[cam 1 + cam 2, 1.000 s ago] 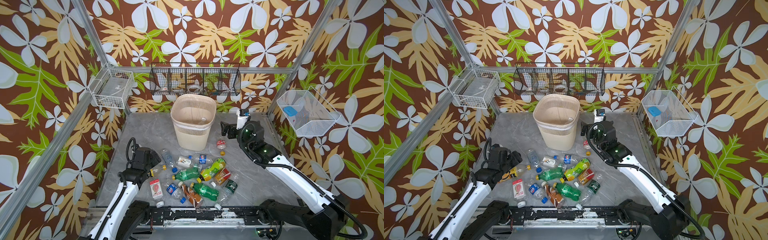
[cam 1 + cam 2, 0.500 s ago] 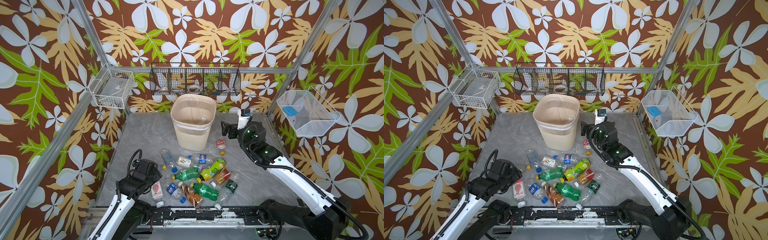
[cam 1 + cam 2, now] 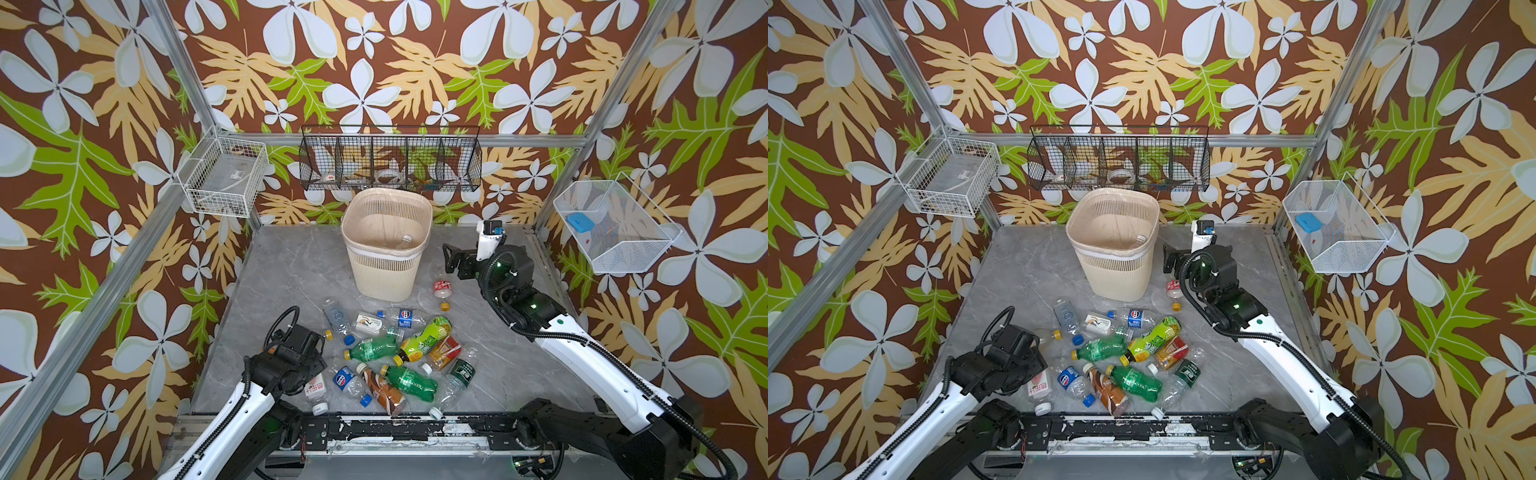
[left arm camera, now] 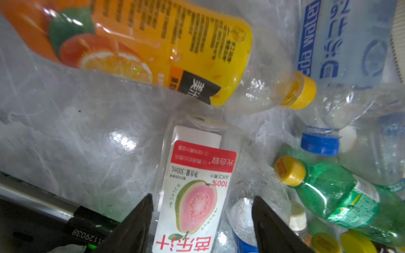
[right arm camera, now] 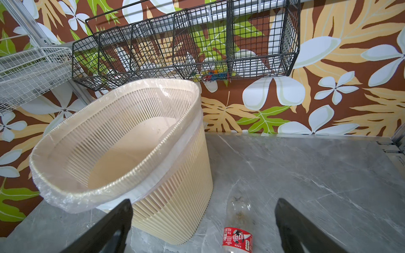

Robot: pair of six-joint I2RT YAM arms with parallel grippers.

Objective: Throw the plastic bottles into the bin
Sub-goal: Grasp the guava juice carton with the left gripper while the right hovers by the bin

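Several plastic bottles [image 3: 395, 357] lie in a heap at the front of the grey table. My left gripper [image 4: 202, 196] is low over the heap's left edge. It stands open, its fingers [image 4: 140, 221] on either side of a clear guava-juice bottle [image 4: 192, 197] [image 3: 314, 385], with a gap on one side. The beige slotted bin [image 3: 382, 274] [image 5: 175, 197] stands at the back with one clear bottle [image 3: 404, 241] inside. My right gripper [image 3: 451, 259] [image 5: 203, 201] hovers open and empty right of the bin, above a red-labelled bottle [image 5: 237, 238] [image 3: 441, 289].
A black wire rack [image 3: 390, 162] hangs on the back wall above the bin. White wire baskets [image 3: 224, 183] [image 3: 615, 228] hang on both side walls. A yellow cap [image 3: 445, 306] is on the red-labelled bottle. An orange-juice bottle [image 4: 175, 48] lies beside my left gripper.
My left arm has drawn back toward the front edge and dropped over the guava-juice bottle, and its jaws have narrowed. The right arm has barely moved.
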